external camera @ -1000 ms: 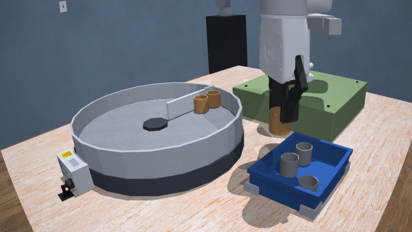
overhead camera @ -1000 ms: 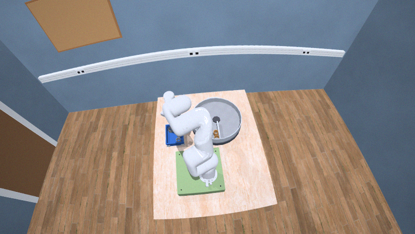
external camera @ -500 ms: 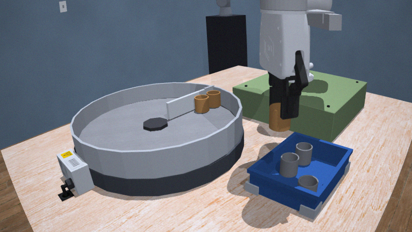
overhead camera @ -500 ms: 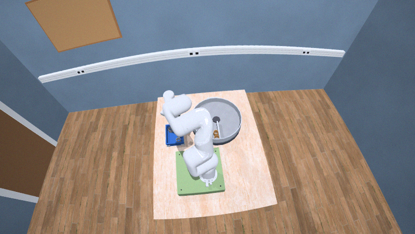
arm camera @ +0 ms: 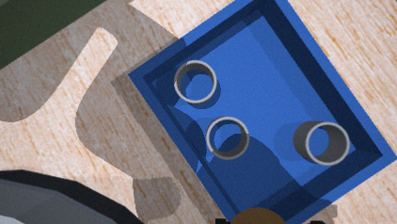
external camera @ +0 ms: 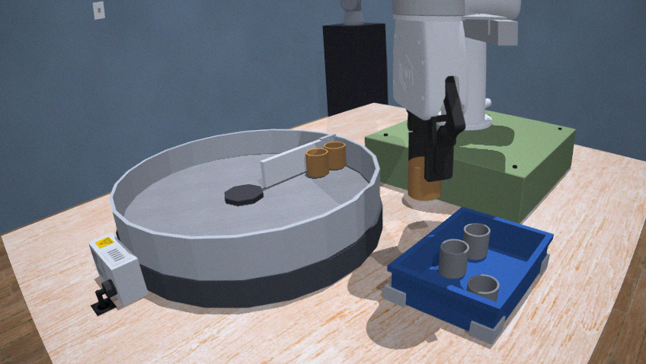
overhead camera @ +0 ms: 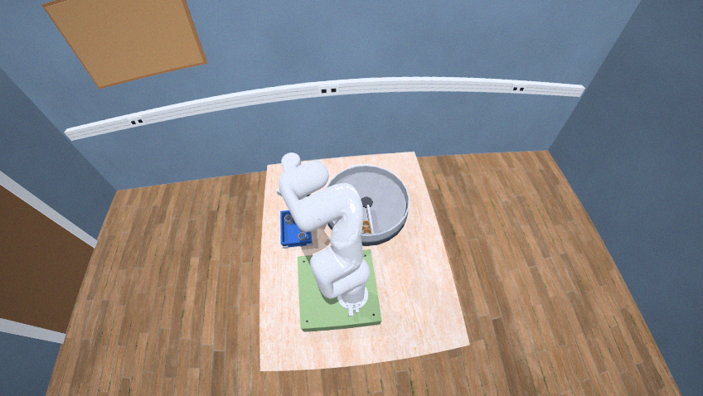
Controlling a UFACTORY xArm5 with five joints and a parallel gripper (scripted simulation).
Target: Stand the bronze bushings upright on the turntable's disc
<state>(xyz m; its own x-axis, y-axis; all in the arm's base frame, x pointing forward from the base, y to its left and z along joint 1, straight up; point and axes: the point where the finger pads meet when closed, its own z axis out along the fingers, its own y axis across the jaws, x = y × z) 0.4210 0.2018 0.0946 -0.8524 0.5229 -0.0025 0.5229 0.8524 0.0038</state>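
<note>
You've got the black two-fingered hand [external camera: 430, 169] clamped on an upright bronze bushing [external camera: 422, 184] [arm camera: 257, 217], up above the blue plastic crate [external camera: 398, 269] [arm camera: 136, 74] [overhead camera: 282, 229], so looks like you're at the carry step. Two more orange-brown bronze bushings [external camera: 317, 163] [overhead camera: 366, 231] already stand on the round grey turntable [external camera: 246, 257] [overhead camera: 404, 206], across from the hand beside the white divider [external camera: 283, 167] [overhead camera: 370, 219]. Only three grey steel bushings [external camera: 453, 260] [arm camera: 228, 137] show in the crate below, so leave those. I'd swing over the rim, then lower onto bare disc, off the dark hub [external camera: 244, 195] [overhead camera: 367, 201].
</note>
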